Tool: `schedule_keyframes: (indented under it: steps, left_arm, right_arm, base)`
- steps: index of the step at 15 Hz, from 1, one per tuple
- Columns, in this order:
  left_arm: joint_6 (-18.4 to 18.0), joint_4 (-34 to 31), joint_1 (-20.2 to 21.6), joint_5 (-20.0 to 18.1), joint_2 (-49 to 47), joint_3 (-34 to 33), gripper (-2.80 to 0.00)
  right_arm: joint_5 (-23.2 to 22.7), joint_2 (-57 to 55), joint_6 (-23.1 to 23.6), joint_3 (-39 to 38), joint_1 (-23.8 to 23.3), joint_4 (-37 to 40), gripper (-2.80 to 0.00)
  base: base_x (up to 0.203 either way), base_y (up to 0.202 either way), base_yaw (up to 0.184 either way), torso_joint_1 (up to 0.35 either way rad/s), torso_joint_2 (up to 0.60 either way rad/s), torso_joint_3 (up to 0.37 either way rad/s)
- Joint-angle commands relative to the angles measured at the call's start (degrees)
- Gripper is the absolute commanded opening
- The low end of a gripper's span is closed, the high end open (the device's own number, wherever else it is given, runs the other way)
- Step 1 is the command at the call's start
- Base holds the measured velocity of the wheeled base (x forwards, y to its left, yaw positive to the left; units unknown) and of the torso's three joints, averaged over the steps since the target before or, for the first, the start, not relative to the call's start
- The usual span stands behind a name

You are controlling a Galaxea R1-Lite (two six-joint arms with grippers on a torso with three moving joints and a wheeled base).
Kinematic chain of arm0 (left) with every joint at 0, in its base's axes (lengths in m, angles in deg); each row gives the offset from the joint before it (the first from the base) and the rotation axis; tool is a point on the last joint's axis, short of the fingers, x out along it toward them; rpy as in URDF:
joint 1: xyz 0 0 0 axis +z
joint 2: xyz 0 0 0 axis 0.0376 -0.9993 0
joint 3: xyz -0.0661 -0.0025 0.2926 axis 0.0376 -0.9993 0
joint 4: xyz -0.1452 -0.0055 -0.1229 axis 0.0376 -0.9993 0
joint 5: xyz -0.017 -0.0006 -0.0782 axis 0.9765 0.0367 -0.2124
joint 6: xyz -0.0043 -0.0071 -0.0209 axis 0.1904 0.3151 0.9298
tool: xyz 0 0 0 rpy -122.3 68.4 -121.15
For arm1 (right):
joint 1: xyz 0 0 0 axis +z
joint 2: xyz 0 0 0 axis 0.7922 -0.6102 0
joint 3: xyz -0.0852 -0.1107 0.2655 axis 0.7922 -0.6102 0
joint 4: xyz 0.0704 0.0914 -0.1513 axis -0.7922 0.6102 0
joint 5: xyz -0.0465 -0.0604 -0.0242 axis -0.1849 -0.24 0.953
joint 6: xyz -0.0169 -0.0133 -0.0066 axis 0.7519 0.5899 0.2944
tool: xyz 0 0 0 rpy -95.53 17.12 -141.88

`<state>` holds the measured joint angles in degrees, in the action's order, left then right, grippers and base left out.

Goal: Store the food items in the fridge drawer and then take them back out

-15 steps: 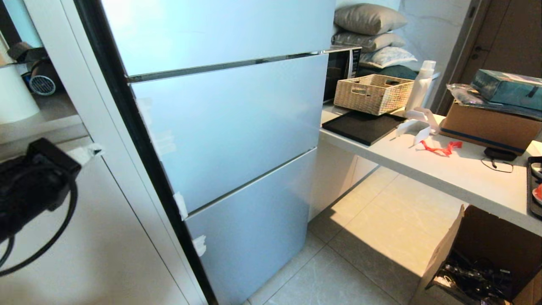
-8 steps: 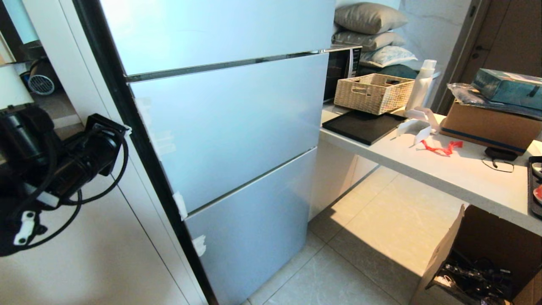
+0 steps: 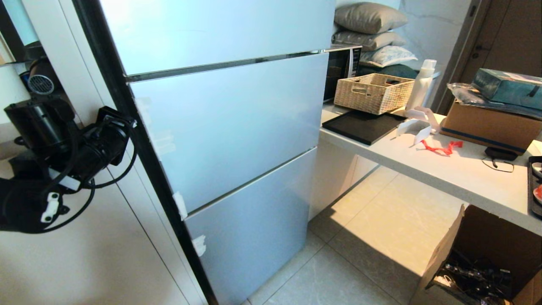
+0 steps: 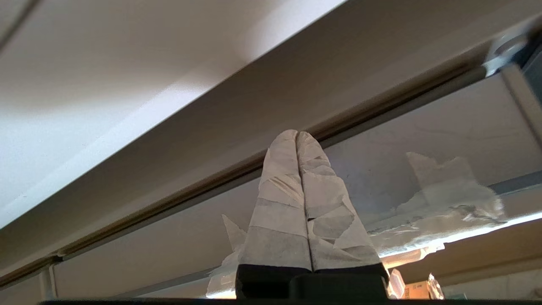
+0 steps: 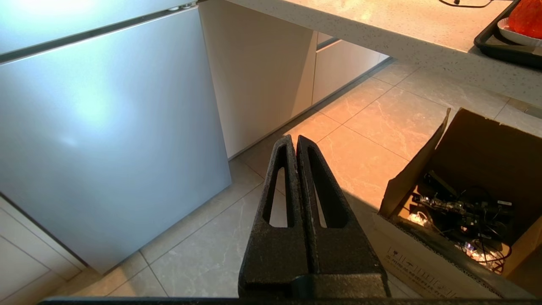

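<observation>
Head view is showing my left gripper (image 4: 298,134), fingers pressed together, nosing at the closed fridge (image 3: 220,127) edge to open it, while my clenched right gripper (image 5: 296,142) is idling low; food sits on the counter tray (image 5: 491,42).

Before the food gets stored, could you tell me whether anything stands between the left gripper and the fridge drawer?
Yes. The fridge is fully closed, so its doors hide the drawer. The left gripper, fingers shut, is at the fridge's left edge beside the door seam.
</observation>
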<state>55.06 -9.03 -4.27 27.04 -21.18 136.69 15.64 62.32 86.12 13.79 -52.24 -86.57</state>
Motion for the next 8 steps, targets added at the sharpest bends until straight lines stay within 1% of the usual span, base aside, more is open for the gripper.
schedule_keyframes:
  steps: [1, 5, 8]
  left_arm:
    - [0.4, 0.3, -0.2, 0.0, -0.9, 0.6, -2.8]
    - [1.9, 0.3, -1.1, -0.4, -0.3, 1.4, -2.8]
    - [2.0, 0.3, -2.7, -0.5, 0.4, 0.0, -2.8]
  right_arm:
    - [0.0, -0.1, 0.0, 0.0, 0.0, 0.0, -2.8]
    - [0.0, -0.1, 0.0, 0.0, 0.0, 0.0, -2.8]
    - [0.0, -0.1, 0.0, 0.0, 0.0, 0.0, -2.8]
  base:
    - [0.0, 0.0, 0.0, 0.0, 0.0, 0.0]
    - [0.0, 0.0, 0.0, 0.0, 0.0, 0.0]
    - [0.0, 0.0, 0.0, 0.0, 0.0, 0.0]
